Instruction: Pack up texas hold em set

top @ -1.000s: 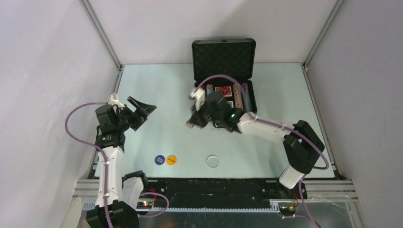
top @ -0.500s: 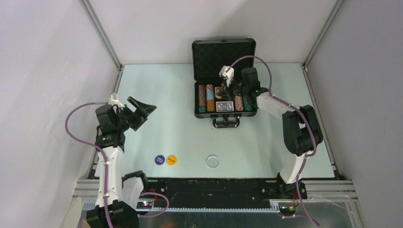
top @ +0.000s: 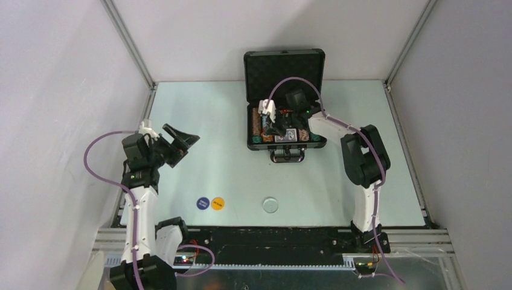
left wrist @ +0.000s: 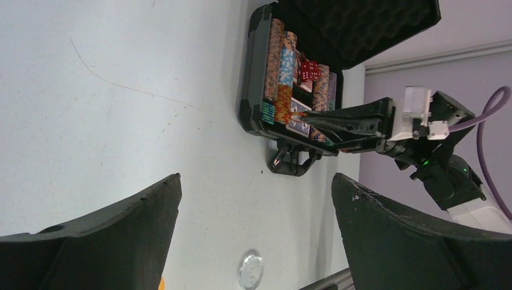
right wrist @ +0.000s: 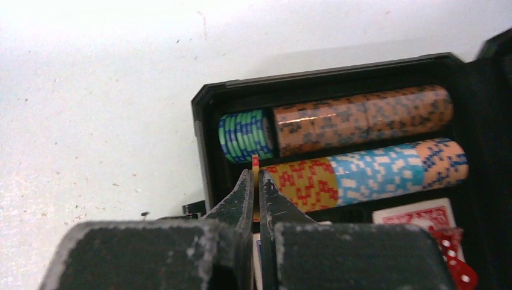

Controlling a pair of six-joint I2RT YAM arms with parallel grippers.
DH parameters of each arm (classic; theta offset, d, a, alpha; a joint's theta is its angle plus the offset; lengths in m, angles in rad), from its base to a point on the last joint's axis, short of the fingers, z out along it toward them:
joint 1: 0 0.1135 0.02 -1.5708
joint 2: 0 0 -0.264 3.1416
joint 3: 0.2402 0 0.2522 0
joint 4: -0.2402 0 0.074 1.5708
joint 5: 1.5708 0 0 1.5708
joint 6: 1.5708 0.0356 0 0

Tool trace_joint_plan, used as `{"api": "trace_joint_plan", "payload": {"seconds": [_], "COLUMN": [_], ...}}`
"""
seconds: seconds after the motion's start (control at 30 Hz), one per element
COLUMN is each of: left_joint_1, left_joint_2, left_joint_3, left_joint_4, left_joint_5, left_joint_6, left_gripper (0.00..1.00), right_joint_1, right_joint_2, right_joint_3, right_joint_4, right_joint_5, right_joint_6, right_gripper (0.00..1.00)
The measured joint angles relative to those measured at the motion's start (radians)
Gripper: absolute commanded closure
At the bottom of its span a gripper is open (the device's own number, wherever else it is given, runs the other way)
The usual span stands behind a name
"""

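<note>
The black case [top: 249, 130] of the texas hold em set lies open at the table's back, foam lid [top: 284, 71] upright. Rows of striped poker chips [right wrist: 362, 172] fill its left side, with a red card deck [right wrist: 413, 216] and red dice [right wrist: 450, 254] beside them. My right gripper [right wrist: 255, 175] is shut on a single yellow-and-red chip [right wrist: 255, 162], held on edge over the near end of the second chip row. In the top view the right gripper [top: 272, 128] is inside the case. My left gripper [top: 181, 140] hovers open and empty at the table's left.
Three round buttons lie near the front edge: blue [top: 203, 203], yellow [top: 218, 203] and a clear one [top: 270, 205], also seen as a clear button [left wrist: 250, 270] in the left wrist view. The case handle [top: 287, 155] points toward me. Cage walls enclose the table.
The right arm swung from above the table in front of the case over it, then settled at the case's left chip rows. The left arm has not moved.
</note>
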Motion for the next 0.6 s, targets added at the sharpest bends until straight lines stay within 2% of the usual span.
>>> {"api": "trace_joint_plan", "payload": {"seconds": [0.6], "left_joint_1": [0.000], "left_joint_2": [0.000], "left_joint_3": [0.000], "left_joint_4": [-0.002], "left_joint_5": [0.006], "left_joint_6": [0.007], "left_gripper": [0.02], "right_joint_1": [0.006], "right_joint_2": [0.018], "right_joint_3": [0.013], "right_joint_4": [-0.077], "right_joint_5": [-0.018], "right_joint_6": [-0.121], "right_gripper": [1.00]}}
